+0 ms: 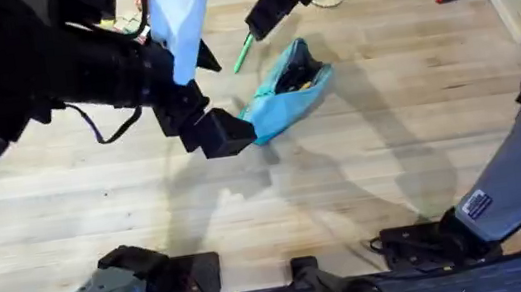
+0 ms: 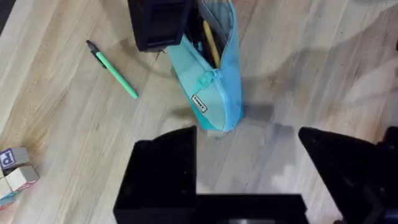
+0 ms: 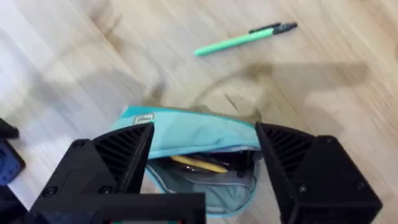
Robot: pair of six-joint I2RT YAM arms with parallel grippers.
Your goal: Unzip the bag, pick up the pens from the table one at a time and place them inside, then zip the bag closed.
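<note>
Your worktop (image 1: 392, 149) of pale planks spreads across the whole overhead frame. Just above its centre lies the bag (image 1: 286, 94), turquoise, its zipper open at the upper right end. The left wrist view gives you what the overhead does not: a small white label (image 2: 199, 104) sewn on the bag's side, its print too small to read, the round teal pull (image 2: 208, 79) partway along the zipper, and a yellow pencil (image 2: 210, 42) inside the open mouth. At that view's lower left corner sit lettered blocks (image 2: 13, 171), one showing a "d".

Your left pincer (image 1: 220, 131) stands open at the bag's lower left end; from its own camera the black fingers (image 2: 163, 168) spread wide with nothing between them, the bag's closed end just beyond. Your right pincer (image 1: 264, 16) hangs open beyond the bag, both fingers (image 3: 118, 155) apart, holding nothing.

The green pen (image 1: 243, 52) lies on the worktop upper left of the bag, apart from it; the right wrist view shows its dark tip (image 3: 281, 27).
</note>
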